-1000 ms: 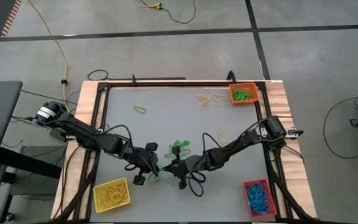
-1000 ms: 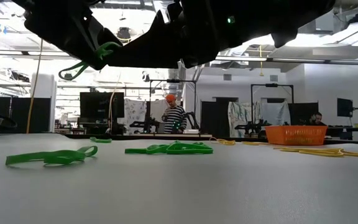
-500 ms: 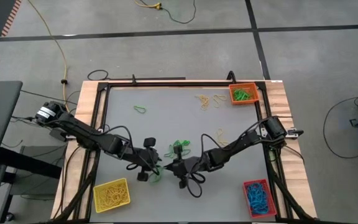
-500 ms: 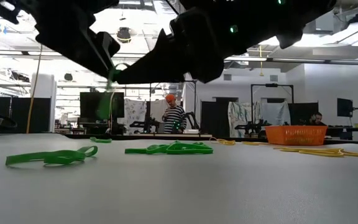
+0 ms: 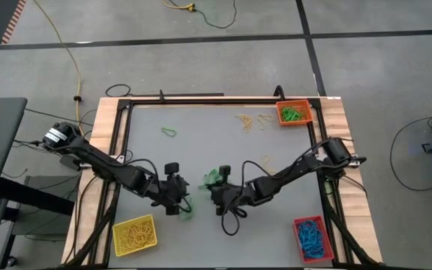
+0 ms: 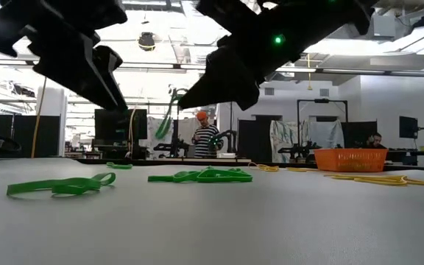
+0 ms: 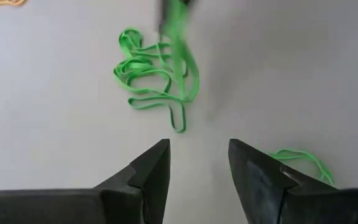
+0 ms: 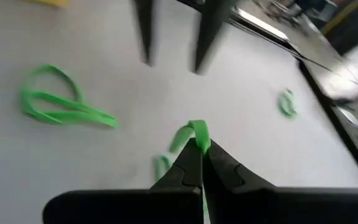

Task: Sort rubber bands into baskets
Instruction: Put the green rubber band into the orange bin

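My right claw clamped on one green band above mid-table, left claw apart and empty; the thin loop may slip or snag the green cluster below, far from the orange basket.

Grey table: rubber bands, three baskets.
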Robot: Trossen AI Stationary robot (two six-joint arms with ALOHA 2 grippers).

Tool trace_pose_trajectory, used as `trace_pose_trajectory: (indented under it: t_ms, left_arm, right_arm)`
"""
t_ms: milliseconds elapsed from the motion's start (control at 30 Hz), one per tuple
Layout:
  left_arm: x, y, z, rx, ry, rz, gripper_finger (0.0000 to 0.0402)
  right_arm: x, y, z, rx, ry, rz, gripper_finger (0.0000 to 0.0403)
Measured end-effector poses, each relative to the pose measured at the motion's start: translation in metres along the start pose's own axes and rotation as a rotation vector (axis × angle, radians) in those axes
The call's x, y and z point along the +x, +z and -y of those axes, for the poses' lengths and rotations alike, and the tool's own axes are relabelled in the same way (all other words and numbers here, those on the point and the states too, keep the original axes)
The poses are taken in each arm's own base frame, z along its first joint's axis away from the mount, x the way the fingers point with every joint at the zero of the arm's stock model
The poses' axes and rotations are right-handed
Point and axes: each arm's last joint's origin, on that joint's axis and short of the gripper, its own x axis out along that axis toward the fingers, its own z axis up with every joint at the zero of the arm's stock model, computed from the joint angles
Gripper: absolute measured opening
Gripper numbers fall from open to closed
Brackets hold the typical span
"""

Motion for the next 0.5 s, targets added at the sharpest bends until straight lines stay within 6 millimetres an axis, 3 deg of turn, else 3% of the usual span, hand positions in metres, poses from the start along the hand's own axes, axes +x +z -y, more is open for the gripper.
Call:
trace_pose_trajectory:
  t_ms: [200,500]
  left_arm:
    - [0.006,-0.012,0.001,-0.02,0.028,0.037,0.0153]
    - [0.011,-0.013,0.0,-0.087,0.082,0.165,0.0153]
  right_arm:
    - [-0.003,0.001,0.03,0.037,-0.076,-0.086,0.0022]
    - [-0.009,-0.014,0.102,0.101,-0.19,-0.325,0.0022]
